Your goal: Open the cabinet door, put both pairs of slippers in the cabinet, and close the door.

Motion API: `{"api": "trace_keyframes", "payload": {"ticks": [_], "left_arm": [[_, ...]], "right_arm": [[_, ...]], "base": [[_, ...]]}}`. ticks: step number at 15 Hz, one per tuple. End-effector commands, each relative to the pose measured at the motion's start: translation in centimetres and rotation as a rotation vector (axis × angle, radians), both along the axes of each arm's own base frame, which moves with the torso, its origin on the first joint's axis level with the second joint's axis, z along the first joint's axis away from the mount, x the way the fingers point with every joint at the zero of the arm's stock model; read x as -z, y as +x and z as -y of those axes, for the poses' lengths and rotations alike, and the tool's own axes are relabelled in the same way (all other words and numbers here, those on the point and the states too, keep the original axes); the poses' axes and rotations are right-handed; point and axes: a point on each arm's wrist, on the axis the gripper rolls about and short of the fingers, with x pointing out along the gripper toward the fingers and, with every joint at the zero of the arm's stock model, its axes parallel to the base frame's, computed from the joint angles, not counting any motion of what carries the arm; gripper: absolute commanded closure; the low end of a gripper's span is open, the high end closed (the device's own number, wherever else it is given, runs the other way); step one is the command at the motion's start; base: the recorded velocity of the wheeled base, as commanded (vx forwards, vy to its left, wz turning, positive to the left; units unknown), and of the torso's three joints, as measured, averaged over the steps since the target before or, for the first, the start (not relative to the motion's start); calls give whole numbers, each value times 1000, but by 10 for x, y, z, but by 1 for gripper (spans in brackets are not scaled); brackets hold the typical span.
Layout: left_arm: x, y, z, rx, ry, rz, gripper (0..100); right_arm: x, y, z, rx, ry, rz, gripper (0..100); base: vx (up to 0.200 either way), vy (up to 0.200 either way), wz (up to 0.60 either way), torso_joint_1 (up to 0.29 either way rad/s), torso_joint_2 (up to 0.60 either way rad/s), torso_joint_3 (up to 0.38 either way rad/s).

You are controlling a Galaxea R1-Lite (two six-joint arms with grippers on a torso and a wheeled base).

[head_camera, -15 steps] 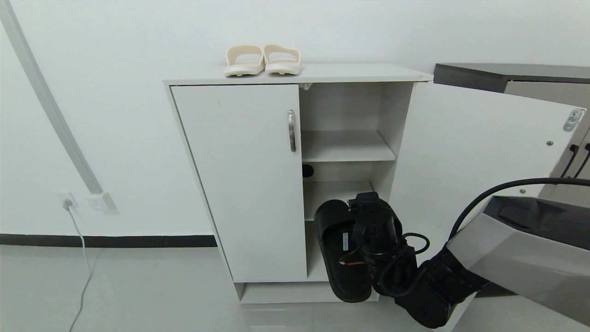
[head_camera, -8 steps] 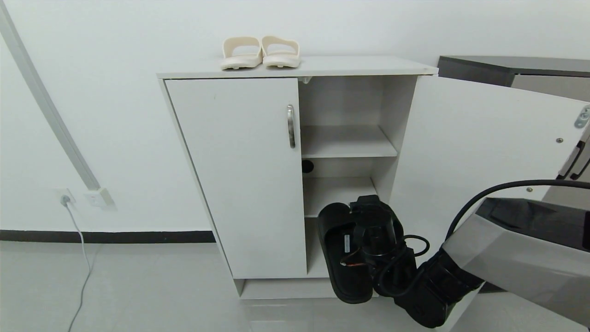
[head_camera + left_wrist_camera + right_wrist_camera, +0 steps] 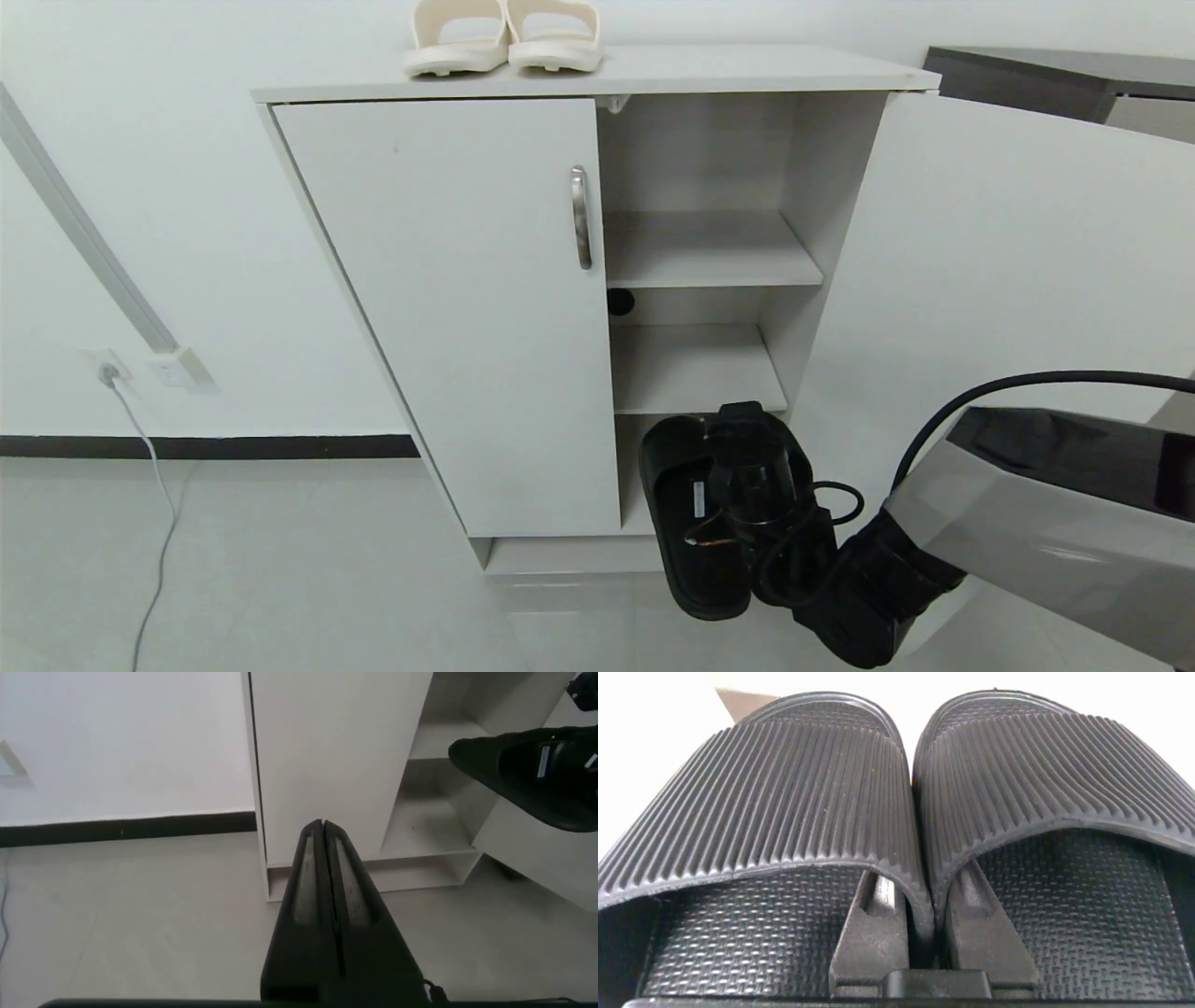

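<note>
Slippers, black pair (image 3: 695, 509): held in right claw (image 3: 747, 439), soles side by side, toes pointing at the cabinet (image 3: 747, 70). In the right wrist view one finger (image 3: 873, 929) sits under each strap. The claw is clamped on the two inner edges, which are pressed together between the fingers. Toes are at the mouth of the bottom compartment (image 3: 635, 485); heels hang out over the floor (image 3: 280, 579). Cannot tell whether the toes have crossed the front edge.

Just above the claw: lower shelf (image 3: 691, 369), then upper shelf (image 3: 709, 247). To the claw's right: right door (image 3: 980, 280), swung wide open. To its left: left door (image 3: 448, 308), shut, with a metal handle (image 3: 581, 217) upright at its inner edge.

Beige slippers (image 3: 504, 33): well above the claw and to its left, side by side on the cabinet top.

Left claw (image 3: 322, 849): fingers together, holding nothing, low over the floor, well apart from the cabinet, in front of the left door.

Far left of the right claw: wall socket (image 3: 105, 369), with a cable (image 3: 154, 523) trailing down to the floor.
</note>
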Motion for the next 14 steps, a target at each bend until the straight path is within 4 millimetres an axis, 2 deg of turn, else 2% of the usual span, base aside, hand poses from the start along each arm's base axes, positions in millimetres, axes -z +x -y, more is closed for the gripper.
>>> {"api": "trace_keyframes", "payload": {"ticks": [1, 6, 9, 14], "left_arm": [[0, 0, 0, 0, 0, -1, 100], [0, 0, 0, -2, 0, -1, 100], [0, 0, 0, -2, 0, -1, 100], [0, 0, 0, -2, 0, -1, 100]], "right_arm": [[8, 1, -2, -1, -8, -8, 100], [13, 7, -4, 10, 40, 65, 100], [20, 9, -6, 1, 42, 117, 100], [16, 10, -5, 5, 42, 165, 100]], "base": [[0, 0, 0, 7, 7, -193], [0, 0, 0, 1, 3, -158], [0, 0, 0, 0, 0, 0], [0, 0, 0, 0, 0, 0]]}}
